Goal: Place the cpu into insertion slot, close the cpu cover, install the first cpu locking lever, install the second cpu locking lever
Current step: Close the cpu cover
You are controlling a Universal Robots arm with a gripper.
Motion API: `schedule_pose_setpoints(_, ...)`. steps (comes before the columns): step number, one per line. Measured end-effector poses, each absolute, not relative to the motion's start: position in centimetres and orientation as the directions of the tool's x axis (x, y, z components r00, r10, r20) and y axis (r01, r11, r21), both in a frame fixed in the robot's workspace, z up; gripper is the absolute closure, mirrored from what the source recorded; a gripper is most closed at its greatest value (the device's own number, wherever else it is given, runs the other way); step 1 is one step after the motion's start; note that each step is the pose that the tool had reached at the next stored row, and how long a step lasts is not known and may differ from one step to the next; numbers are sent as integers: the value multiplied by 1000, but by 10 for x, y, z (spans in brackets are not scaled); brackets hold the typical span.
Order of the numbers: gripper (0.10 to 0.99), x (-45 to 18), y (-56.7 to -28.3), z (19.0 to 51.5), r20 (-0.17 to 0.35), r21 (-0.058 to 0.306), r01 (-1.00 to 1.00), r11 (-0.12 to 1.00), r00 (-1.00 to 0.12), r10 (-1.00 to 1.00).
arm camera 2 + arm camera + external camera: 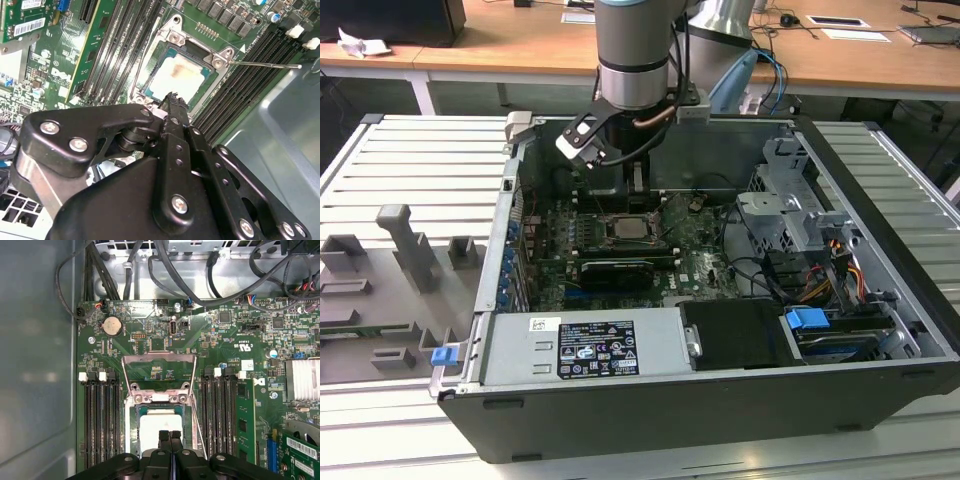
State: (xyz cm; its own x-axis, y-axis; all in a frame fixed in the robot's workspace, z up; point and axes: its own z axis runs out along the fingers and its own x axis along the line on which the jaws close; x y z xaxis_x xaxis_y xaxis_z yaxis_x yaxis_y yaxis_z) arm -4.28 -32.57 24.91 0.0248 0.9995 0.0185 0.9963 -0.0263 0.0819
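The cpu (159, 425) lies flat in the insertion slot (131, 420), its pale silver top showing a brownish smear (181, 74). My gripper (170, 434) hangs just above the cpu's near edge with its black fingers (172, 107) pressed together and nothing between them. The cpu cover (158, 359), a silvery frame with a window, stands tilted up from its hinge beyond the cpu. A thin locking lever (265, 64) sticks out sideways from the socket corner. In the exterior view the gripper (632, 190) reaches down into the case over the socket (625, 228).
Long black memory slots (102, 420) flank the socket on both sides (222, 420). Black cables (165, 265) run along the case wall. A finned heat sink (302, 380), a drive cage (790, 205) and the power supply (590, 345) crowd the case.
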Motion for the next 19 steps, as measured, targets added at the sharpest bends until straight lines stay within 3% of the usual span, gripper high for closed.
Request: schedule_pose_setpoints(19,980,-43,-326,271,19,82,996,-26,25,1000)
